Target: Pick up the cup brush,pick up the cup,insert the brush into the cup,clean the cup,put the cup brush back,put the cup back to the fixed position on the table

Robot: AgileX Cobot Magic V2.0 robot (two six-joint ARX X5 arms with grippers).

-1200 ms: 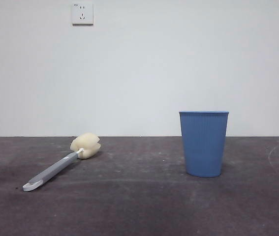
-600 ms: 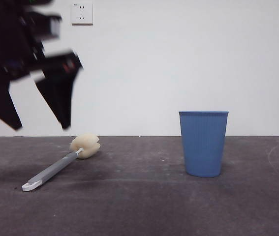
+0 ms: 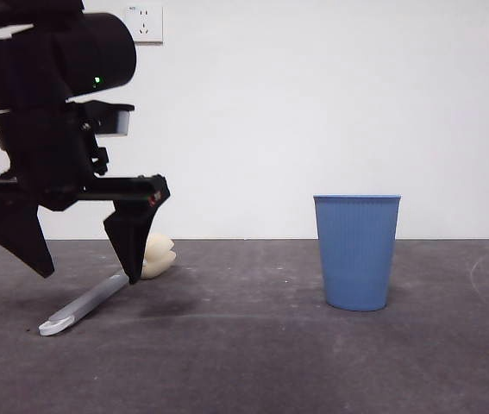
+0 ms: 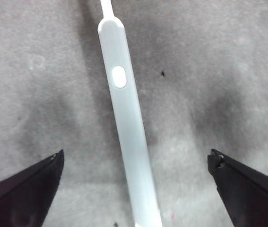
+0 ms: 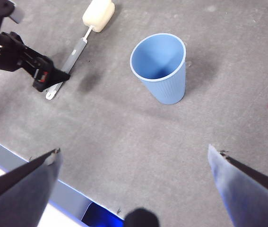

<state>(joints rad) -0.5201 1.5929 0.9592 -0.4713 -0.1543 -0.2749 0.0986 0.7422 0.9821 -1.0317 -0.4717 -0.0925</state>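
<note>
Hovered with the left gripper (image 3: 89, 267) spread wide astride the cup brush (image 4: 126, 123), handle lying lengthwise between the jaws, untouched, on the counter (image 3: 253, 362).

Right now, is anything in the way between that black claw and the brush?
Nothing visible. The left tool hangs open over the brush handle, with only bare table around it. The cup stands well aside.

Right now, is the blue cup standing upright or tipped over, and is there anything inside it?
Upright and empty. The cup stands on its base on the table, rim level, and the right wrist view shows only bare blue inside.
</note>
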